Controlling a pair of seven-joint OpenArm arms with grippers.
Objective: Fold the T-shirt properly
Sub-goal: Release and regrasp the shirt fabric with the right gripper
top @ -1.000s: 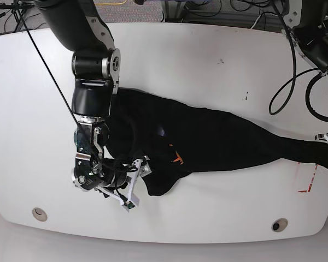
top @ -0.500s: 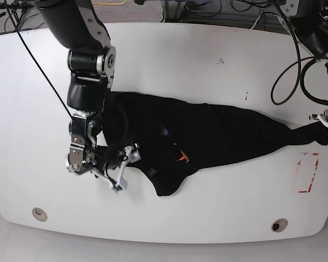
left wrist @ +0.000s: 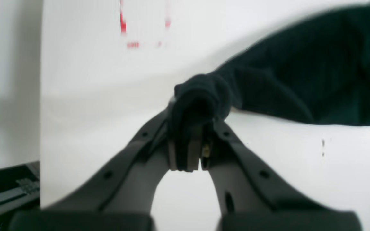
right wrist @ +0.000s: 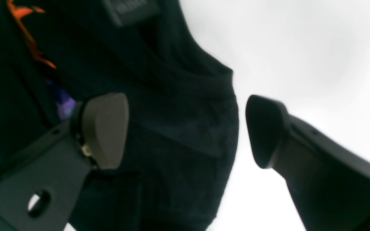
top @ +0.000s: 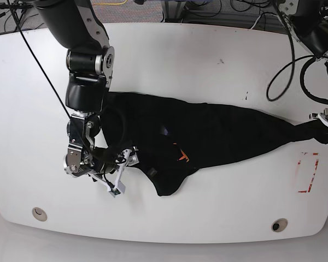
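- So, on the base view's left the right arm (top: 82,82) bends down from the top edge, its wrist hanging over the T-shirt's (top: 208,136) left end.
- The right gripper (right wrist: 185,131) has its jaws spread wide, nothing pinched; one pad sits over the cloth, the other over bare table.
- Over at the far right edge, the left gripper (left wrist: 191,154) is clenched on a bunched tip of the shirt, a wad of cloth bulging out past the pads.
- The white table (top: 208,60) has rounded corners, two round holes near the front edge, and red marks (top: 308,172) near the right end. Cables lie on the floor behind it.
- The shirt is black, soft and wrinkled, stretched into a long tapered shape across the table's middle, with a small orange print (top: 180,157) showing.
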